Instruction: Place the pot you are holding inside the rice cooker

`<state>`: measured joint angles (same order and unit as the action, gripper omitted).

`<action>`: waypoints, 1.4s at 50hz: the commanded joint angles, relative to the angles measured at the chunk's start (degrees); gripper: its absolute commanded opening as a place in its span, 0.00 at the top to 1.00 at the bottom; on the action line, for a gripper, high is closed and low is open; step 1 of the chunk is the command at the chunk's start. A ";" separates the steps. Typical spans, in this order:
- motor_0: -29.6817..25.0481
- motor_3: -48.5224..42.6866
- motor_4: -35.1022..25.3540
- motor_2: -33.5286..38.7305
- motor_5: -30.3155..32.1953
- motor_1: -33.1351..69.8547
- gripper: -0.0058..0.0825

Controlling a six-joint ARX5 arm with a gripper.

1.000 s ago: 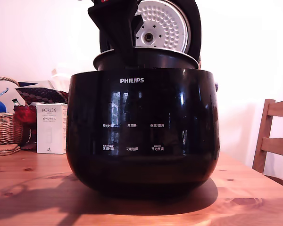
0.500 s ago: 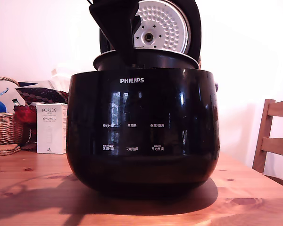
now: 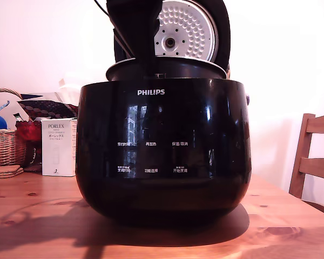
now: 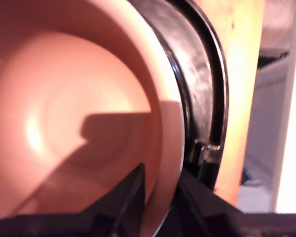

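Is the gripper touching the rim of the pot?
Touching. The wrist view shows the gripper with jaws on both sides of the pot rim, without visible gap.

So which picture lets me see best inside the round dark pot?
The wrist view. It looks straight down into the round dark metal pot, showing its smooth inner wall and bottom, with the gripper straddling its rim. The exterior view shows only the pot's flared rim poking above the glossy black rice cooker, nothing inside.

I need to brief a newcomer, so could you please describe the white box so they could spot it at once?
Start at the big black rice cooker on the wooden table. On the exterior view's left stands the white box, upright, lettered PORLEX, the only plain white carton beside the wicker basket.
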<state>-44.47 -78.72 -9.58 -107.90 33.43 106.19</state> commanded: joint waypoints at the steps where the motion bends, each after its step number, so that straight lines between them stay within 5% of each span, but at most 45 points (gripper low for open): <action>1: 0.63 0.68 -0.07 -1.99 -2.58 -2.16 0.76; 56: -0.15 0.70 0.37 -2.40 1.05 -4.20 0.69; 61: -0.04 0.72 0.59 -2.49 1.05 -5.27 0.74; 67: 0.85 0.76 0.59 -2.49 1.03 -6.78 0.96; 70: 1.51 0.96 0.57 -2.49 0.42 -7.26 0.96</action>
<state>-43.79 -78.00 -8.93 -109.40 34.28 100.16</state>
